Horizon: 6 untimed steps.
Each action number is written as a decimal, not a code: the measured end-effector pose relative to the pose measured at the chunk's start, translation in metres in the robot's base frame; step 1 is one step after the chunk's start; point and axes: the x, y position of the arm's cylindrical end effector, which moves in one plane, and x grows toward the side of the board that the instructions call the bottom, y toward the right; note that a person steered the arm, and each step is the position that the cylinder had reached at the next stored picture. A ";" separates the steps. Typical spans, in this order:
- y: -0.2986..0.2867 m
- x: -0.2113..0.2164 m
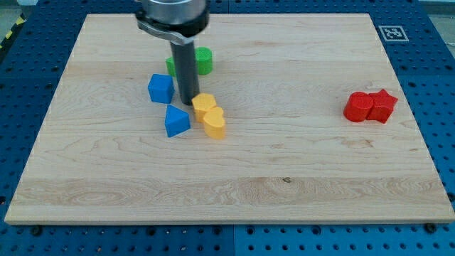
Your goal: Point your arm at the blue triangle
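The blue triangle [176,121] lies on the wooden board [284,163], left of centre. My tip [189,104] stands just above and to the right of it, a small gap away, touching or almost touching the upper yellow block [204,104]. A blue cube-like block [161,88] sits to the tip's left. A second yellow block [214,122], heart-like, lies below the first. Green blocks [202,61] sit behind the rod, partly hidden by it.
Two red blocks [370,107] lie together at the view's right. A marker tag [392,33] sits just outside the board's top right corner. Blue perforated table surrounds the board.
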 end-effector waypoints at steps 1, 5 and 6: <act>0.031 0.026; 0.007 0.061; -0.016 0.061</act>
